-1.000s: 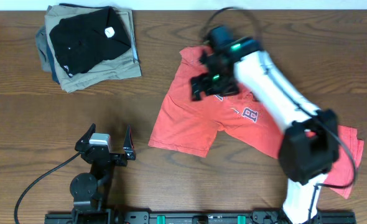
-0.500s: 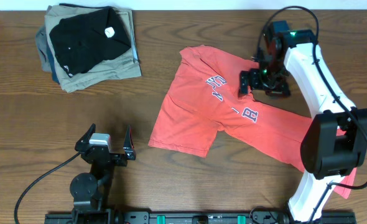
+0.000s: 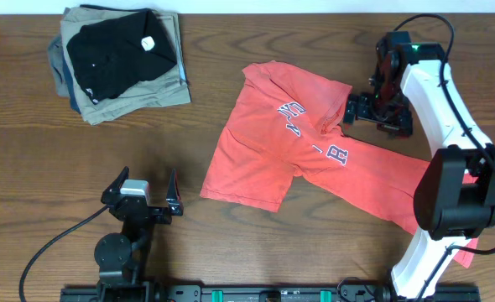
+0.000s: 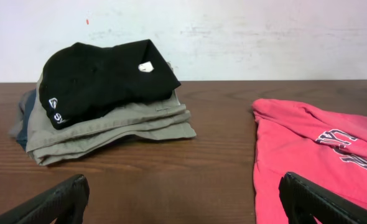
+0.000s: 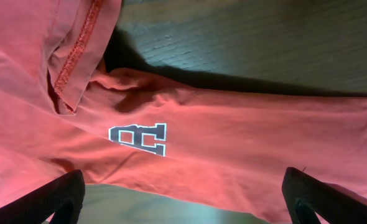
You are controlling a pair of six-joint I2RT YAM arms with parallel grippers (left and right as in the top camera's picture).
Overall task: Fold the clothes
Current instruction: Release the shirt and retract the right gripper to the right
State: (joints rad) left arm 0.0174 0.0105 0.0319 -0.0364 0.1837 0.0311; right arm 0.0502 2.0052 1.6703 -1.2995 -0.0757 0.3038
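The clothes, a red-orange T-shirt (image 3: 315, 159) with dark, white-edged block lettering, lie rumpled and slanted across the middle and right of the table. My right gripper (image 3: 377, 116) hovers open over the shirt's upper right edge and holds nothing. In the right wrist view the shirt (image 5: 246, 149) and a dark, white-edged letter (image 5: 140, 138) lie below the open right gripper (image 5: 183, 202). My left gripper (image 3: 147, 181) stands open near the front left, clear of the shirt. In the left wrist view the left gripper (image 4: 183, 205) is empty, with the shirt (image 4: 314, 155) to its right.
A stack of folded garments (image 3: 117, 63), black on top of khaki and blue, sits at the back left corner and shows ahead in the left wrist view (image 4: 102, 99). A wall rises behind the table. The right arm's elbow covers part of the shirt's lower right end.
My right arm has swung from above the shirt's chest to its upper right edge, uncovering the lettering. Its gripper stayed open. The left arm has not moved.
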